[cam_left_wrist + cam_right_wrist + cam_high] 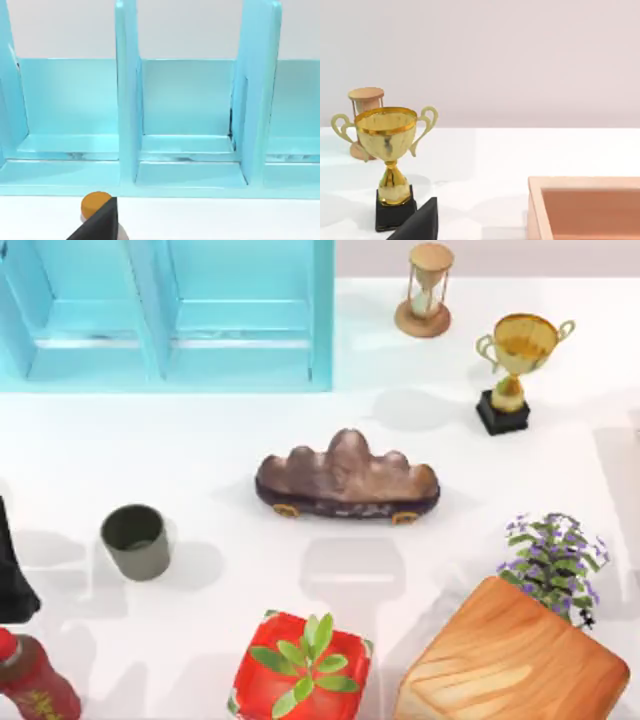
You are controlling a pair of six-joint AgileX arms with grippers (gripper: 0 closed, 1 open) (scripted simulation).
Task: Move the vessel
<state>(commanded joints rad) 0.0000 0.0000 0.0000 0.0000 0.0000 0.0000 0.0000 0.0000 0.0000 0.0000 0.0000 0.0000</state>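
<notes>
The vessel (135, 540) is a small grey-green cup with a dark inside. It stands upright on the white table at the left of the top view, with nothing touching it. My left arm (12, 575) shows as a dark shape at the table's left edge, a short way left of the vessel. A dark tip of the left gripper (100, 225) faces the blue rack. A dark tip of the right gripper (420, 222) sits near the gold trophy.
A blue rack (170, 310) fills the back left. A brown rock ornament (345, 480) lies mid-table. An hourglass (428, 290) and gold trophy (515, 365) stand back right. Along the front are a red bottle (35, 680), a red plant pot (300, 670), a wooden box (510, 655) and purple flowers (555, 555).
</notes>
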